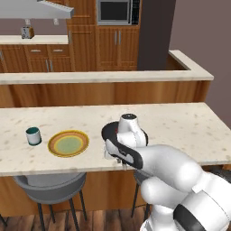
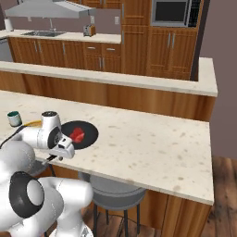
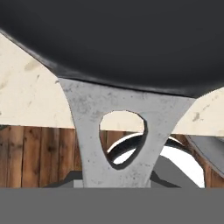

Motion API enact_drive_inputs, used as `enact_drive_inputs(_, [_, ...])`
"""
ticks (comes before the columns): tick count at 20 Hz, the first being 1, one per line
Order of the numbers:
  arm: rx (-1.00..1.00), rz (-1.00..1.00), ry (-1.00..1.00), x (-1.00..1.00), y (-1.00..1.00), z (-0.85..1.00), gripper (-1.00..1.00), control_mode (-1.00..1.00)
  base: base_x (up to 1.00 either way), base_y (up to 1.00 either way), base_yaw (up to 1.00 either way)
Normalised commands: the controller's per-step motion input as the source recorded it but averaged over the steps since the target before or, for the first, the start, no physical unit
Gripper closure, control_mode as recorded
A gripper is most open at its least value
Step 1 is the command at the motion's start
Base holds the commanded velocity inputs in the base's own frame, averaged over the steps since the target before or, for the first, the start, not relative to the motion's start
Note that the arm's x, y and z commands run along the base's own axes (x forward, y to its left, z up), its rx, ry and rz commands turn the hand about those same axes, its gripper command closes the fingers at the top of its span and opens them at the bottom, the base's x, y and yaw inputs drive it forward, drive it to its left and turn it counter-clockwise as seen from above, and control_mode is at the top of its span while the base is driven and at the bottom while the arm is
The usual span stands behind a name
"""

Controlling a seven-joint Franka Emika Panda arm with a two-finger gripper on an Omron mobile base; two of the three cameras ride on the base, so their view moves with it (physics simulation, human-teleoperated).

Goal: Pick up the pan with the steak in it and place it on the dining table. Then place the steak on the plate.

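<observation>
The black pan (image 2: 88, 131) sits on the beige dining table (image 2: 152, 143) near its front edge, and the red steak (image 2: 77, 134) lies inside it. In the left base view the pan (image 1: 107, 131) is mostly hidden behind my wrist. My gripper (image 2: 54, 158) is at the table's front edge, shut on the pan's grey metallic handle (image 3: 118, 127), which points off the table toward me. The hand view looks along that handle to the pan's dark body (image 3: 131, 35). The orange-rimmed plate (image 1: 68, 143) with its pale green centre lies just left of the pan.
A small white cup with a dark-green inside (image 1: 33, 136) stands left of the plate. Grey stools (image 1: 49, 185) are tucked under the table's front edge. A raised wooden ledge (image 1: 103, 77) runs behind the table. The table's right half (image 1: 180, 126) is bare.
</observation>
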Motion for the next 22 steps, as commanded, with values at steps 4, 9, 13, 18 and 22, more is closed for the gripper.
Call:
enact_drive_inputs(4, [0.00,0.00,0.09,0.56,0.22,-0.37,1.00,-1.00,0.00,0.00,0.00])
enact_drive_inputs(9, [0.00,0.01,0.12,0.60,0.14,-0.33,1.00,-1.00,0.00,0.00,0.00])
enact_drive_inputs(13, [0.00,0.02,0.13,0.56,0.10,-0.31,1.00,-1.00,0.00,0.00,0.00])
enact_drive_inputs(18, [-0.01,0.00,0.05,0.30,0.09,-0.14,1.00,-1.00,0.00,0.00,0.00])
enact_drive_inputs(22, [0.00,0.00,0.00,0.00,0.00,0.00,1.00,-1.00,0.00,0.00,0.00])
